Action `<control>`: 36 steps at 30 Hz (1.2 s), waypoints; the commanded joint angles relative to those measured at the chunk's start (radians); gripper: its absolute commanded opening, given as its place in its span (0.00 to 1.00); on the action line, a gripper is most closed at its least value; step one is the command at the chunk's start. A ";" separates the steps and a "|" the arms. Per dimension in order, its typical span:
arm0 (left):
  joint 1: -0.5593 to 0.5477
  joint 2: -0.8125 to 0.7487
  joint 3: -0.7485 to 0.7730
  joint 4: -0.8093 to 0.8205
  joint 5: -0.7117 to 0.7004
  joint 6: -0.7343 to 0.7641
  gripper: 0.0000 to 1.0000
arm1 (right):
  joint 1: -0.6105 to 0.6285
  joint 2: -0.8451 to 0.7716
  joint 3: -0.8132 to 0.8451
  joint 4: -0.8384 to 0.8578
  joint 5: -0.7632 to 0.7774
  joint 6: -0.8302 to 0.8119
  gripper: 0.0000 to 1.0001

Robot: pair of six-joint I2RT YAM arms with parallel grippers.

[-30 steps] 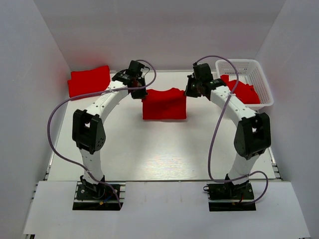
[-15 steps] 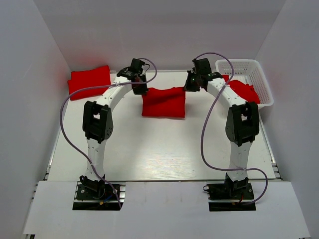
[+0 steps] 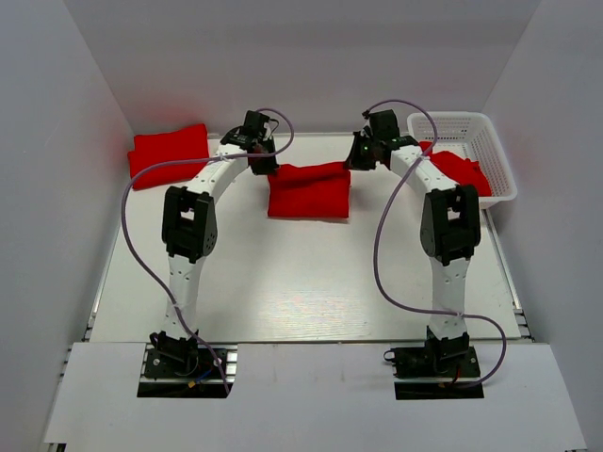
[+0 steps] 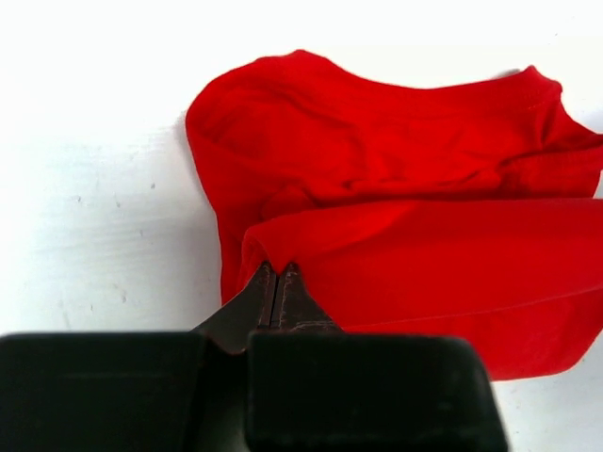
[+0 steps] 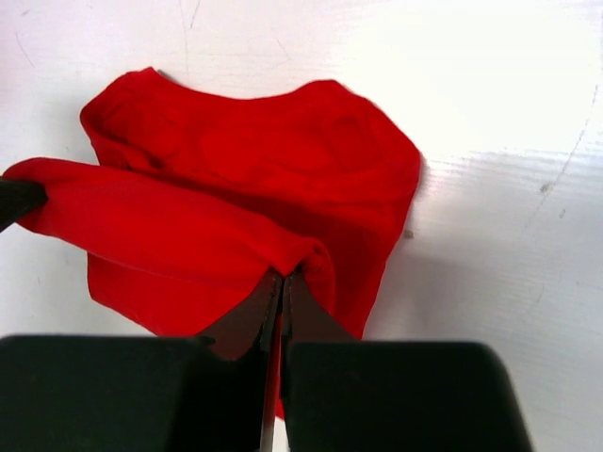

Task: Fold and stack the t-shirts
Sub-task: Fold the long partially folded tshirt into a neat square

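Top view: middle t-shirt [image 3: 309, 191] lies on the bench [image 3: 283, 273], far edge raised between left claw [image 3: 265, 169] and right claw [image 3: 353, 163]; folded t-shirt [image 3: 170, 153] sits far left.
Left wrist: left claw [image 4: 275, 273] pinched fully shut on one corner; cloth sags, soft and light.
Right wrist: right claw [image 5: 283, 278] closed tight on the opposite corner; likely best held by corners, evenly.

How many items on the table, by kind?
Red t-shirt bundles: 3 (folded pile far left, mid-table shirt, heap far right)
White basket: 1
Total: 4
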 commanded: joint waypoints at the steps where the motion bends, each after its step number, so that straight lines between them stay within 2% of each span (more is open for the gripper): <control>1: 0.027 0.015 0.051 0.064 0.024 0.030 0.01 | -0.025 0.023 0.053 0.069 -0.015 -0.014 0.00; 6: 0.027 0.046 0.061 0.113 0.049 0.043 0.03 | -0.030 0.057 0.067 0.106 -0.031 0.009 0.00; 8: 0.036 0.056 0.070 0.131 0.073 0.043 0.19 | -0.036 0.063 0.076 0.113 -0.024 0.033 0.00; 9: 0.036 0.065 0.083 0.131 0.074 0.043 0.31 | -0.039 0.077 0.084 0.118 -0.027 0.038 0.16; 10: 0.036 0.065 0.083 0.141 0.074 0.043 0.39 | -0.042 0.082 0.093 0.132 -0.045 0.038 0.42; 11: 0.036 0.075 0.098 0.141 0.086 0.043 0.49 | -0.044 0.085 0.097 0.146 -0.060 0.044 0.50; 12: 0.045 0.076 0.107 0.150 0.086 0.030 0.63 | -0.045 0.099 0.107 0.158 -0.064 0.044 0.61; 13: 0.045 0.076 0.122 0.162 0.086 0.030 0.79 | -0.045 0.103 0.142 0.163 -0.064 0.046 0.74; 14: 0.056 0.076 0.135 0.174 0.086 0.020 1.00 | -0.050 0.114 0.159 0.158 -0.061 0.040 0.90; 17: 0.067 0.076 0.164 0.184 0.095 0.029 1.00 | -0.048 0.105 0.199 0.132 -0.045 0.023 0.90; 19: 0.067 0.054 0.150 0.174 0.095 0.055 1.00 | -0.048 0.060 0.150 0.130 -0.022 -0.006 0.90; 24: 0.067 -0.029 -0.006 0.204 0.142 0.150 1.00 | -0.039 -0.058 0.012 0.132 -0.015 -0.095 0.90; 31: 0.045 0.002 -0.051 0.148 0.185 0.274 1.00 | -0.040 -0.160 -0.185 0.142 0.013 -0.124 0.90; 36: 0.045 0.057 -0.051 0.171 0.216 0.286 1.00 | -0.042 -0.219 -0.287 0.152 -0.005 -0.115 0.90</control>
